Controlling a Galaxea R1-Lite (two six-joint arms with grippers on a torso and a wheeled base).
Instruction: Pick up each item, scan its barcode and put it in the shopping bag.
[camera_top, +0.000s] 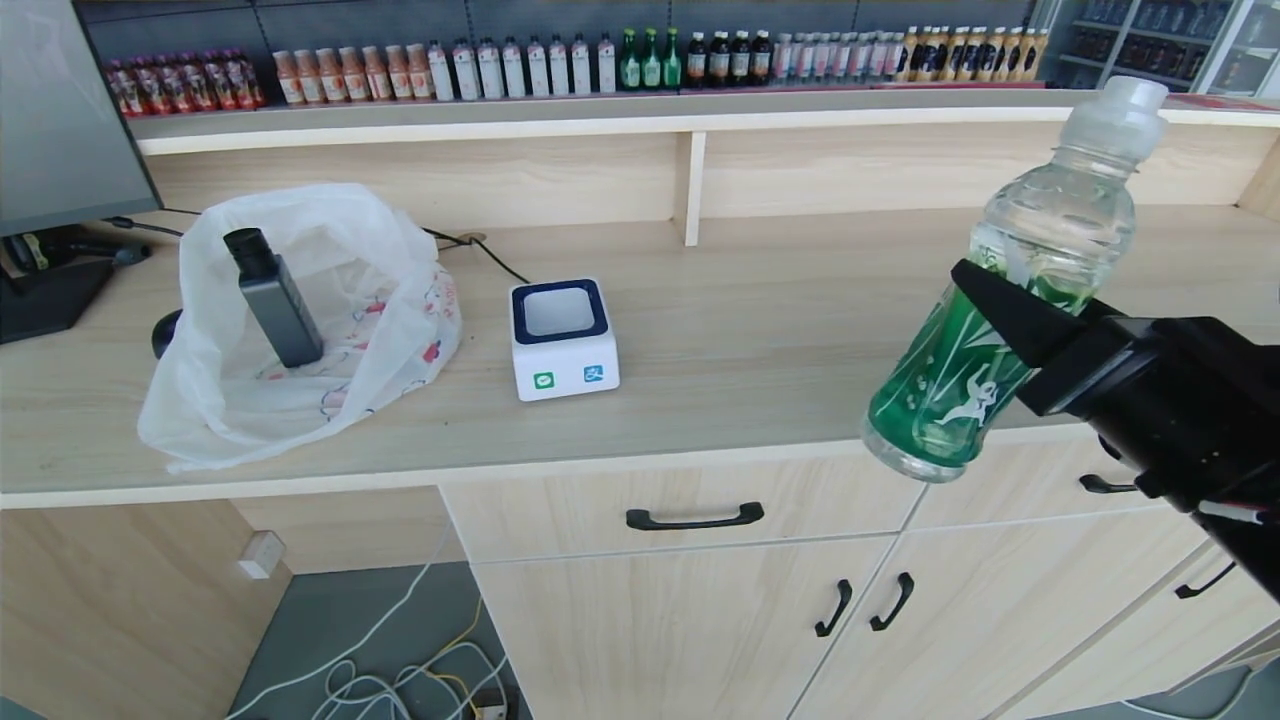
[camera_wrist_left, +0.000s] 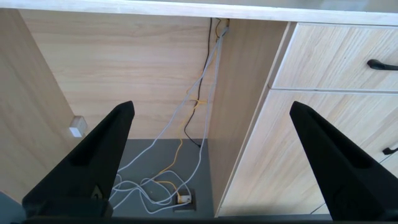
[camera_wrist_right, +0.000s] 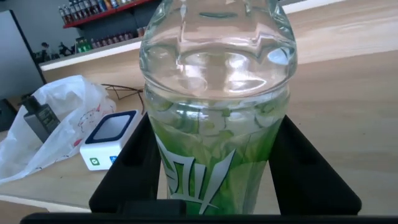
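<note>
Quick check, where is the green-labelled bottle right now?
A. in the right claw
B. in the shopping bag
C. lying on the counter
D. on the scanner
A: the right claw is shut on the green-labelled bottle, held in the air clear of the scanner and shopping bag.

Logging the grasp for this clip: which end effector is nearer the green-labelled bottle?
Right. The right end effector grips the bottle around its middle; the left end effector hangs open below the counter, facing the cables.
</note>
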